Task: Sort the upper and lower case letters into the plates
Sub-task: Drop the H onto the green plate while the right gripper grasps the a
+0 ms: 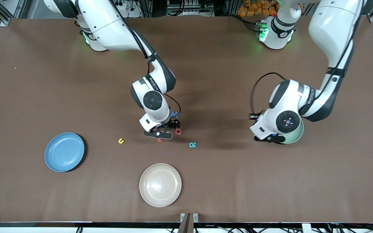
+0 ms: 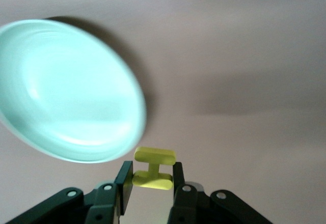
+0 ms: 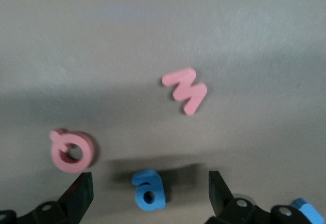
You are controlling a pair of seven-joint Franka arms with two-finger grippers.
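Note:
My left gripper (image 2: pixel 150 172) is shut on a yellow letter I (image 2: pixel 154 158), held in the air just beside the rim of the pale mint green plate (image 2: pixel 66 89). From the front, that gripper (image 1: pixel 269 138) hangs at the edge of the mint plate (image 1: pixel 299 133). My right gripper (image 3: pixel 149 180) is open and low over a blue lowercase a (image 3: pixel 149 189), which lies between its fingers, untouched. A pink Q (image 3: pixel 72 150) and a pink M (image 3: pixel 185 89) lie close by. The mid-blue plate (image 1: pixel 64 151) sits toward the right arm's end of the table.
A beige plate (image 1: pixel 160 184) lies nearest the front camera. Loose letters ring the right gripper (image 1: pixel 160 132): a yellow u (image 1: pixel 121 140), a teal R (image 1: pixel 192 144), the pink Q (image 1: pixel 178 131) and a blue N (image 1: pixel 174 114).

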